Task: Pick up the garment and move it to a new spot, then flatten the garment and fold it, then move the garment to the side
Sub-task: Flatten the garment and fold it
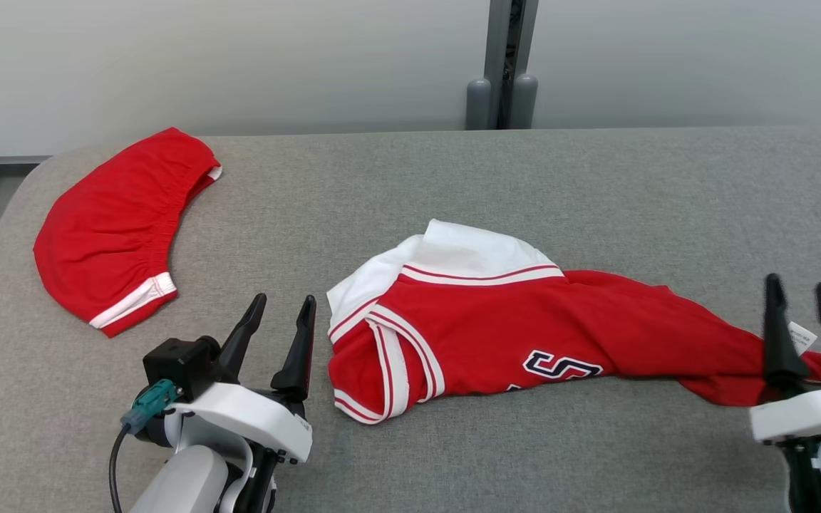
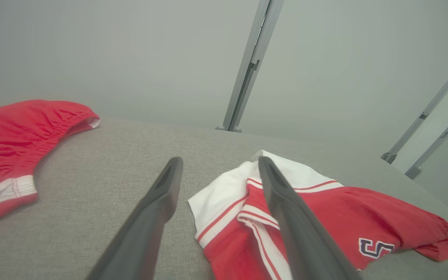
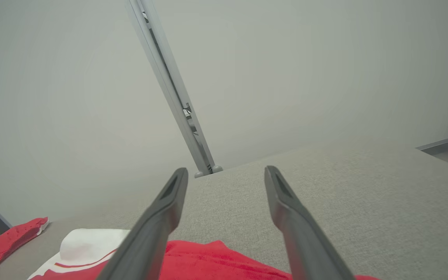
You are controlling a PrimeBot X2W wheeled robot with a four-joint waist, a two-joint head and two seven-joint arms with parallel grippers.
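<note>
Grey woven cloth is covering the table (image 1: 453,178) we are facing, with a pale wall (image 1: 239,57) behind it and a grey post (image 1: 502,64) standing on two rounded feet at the far edge. We are looking at the garment, a red jersey (image 1: 524,328) with a white section and striped trim, which is lying crumpled in the near middle of the table and stretching away to our right. A dark letter is showing on its front, and a small white label (image 1: 801,336) is sticking out at its right end.

Our left gripper (image 1: 286,299) is hovering just beside the jersey's left edge, its two dark fingers spread apart and gripping nothing; in the left wrist view one finger is crossing in front of the striped sleeve. Our right gripper (image 1: 799,285) is hanging over the jersey's right end, also spread wide, with the grey surface showing between its fingers in the right wrist view. From the head view those fingers are hiding part of the red hem beside the label.

Red shorts (image 1: 111,228) with a white band are lying at the far left of the table, well apart from the jersey, with our left gripper sitting between the two.
</note>
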